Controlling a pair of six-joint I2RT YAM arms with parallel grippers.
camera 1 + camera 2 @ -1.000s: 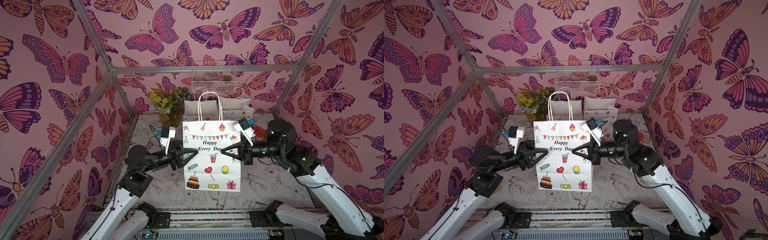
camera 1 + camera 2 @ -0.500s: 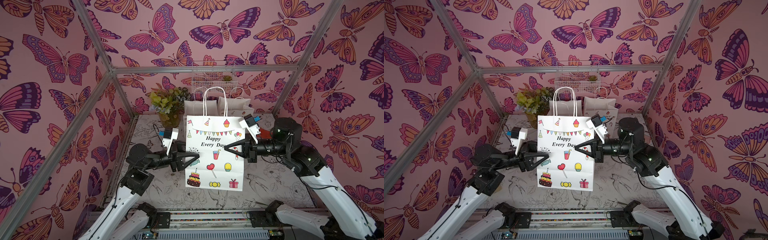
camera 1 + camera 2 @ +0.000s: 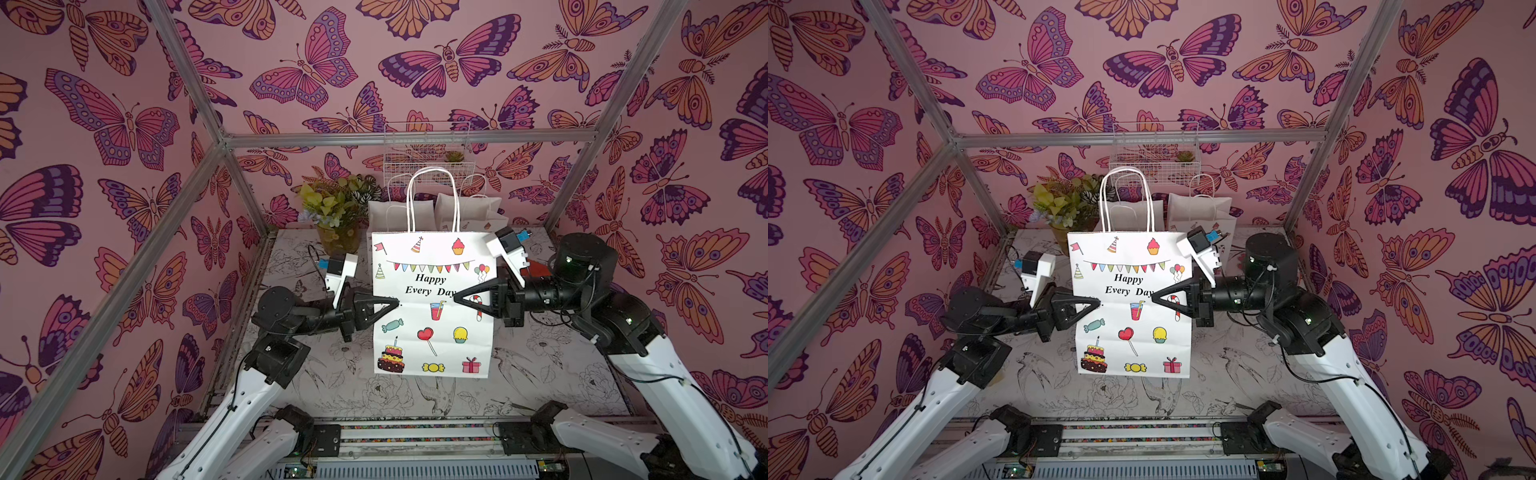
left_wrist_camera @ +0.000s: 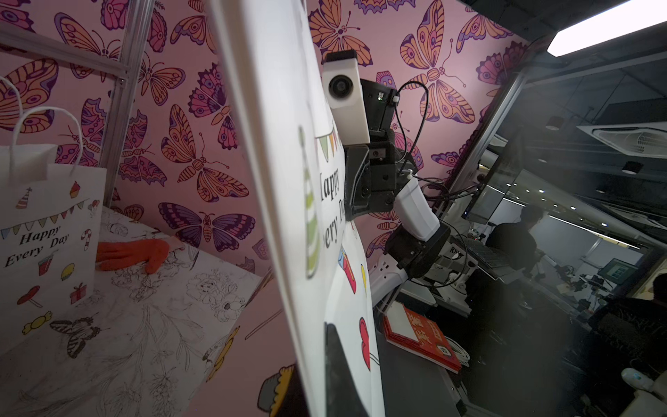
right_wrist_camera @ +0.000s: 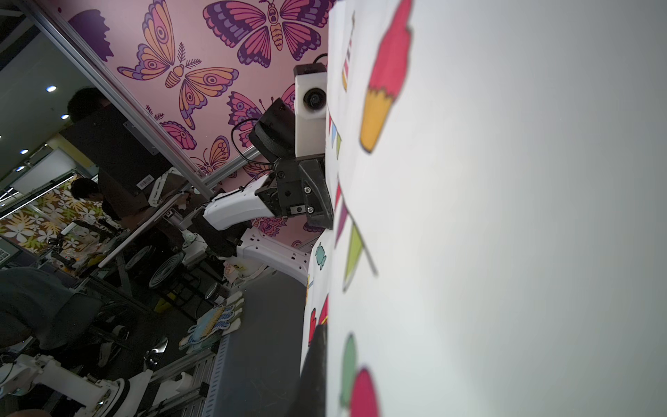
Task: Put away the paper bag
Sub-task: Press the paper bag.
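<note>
3 butterfly walls, sketch-print tbl under upright paper bag

Top views look down; wrist views hug the bag.

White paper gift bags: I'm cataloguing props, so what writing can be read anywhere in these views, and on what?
"Happy Every Day": on the held white paper gift bag, front face.
"Happy Every Day": on the second white paper gift bag standing at the back.
Yellow characters on the red booklet outside the cell: too blurred to read.
</note>
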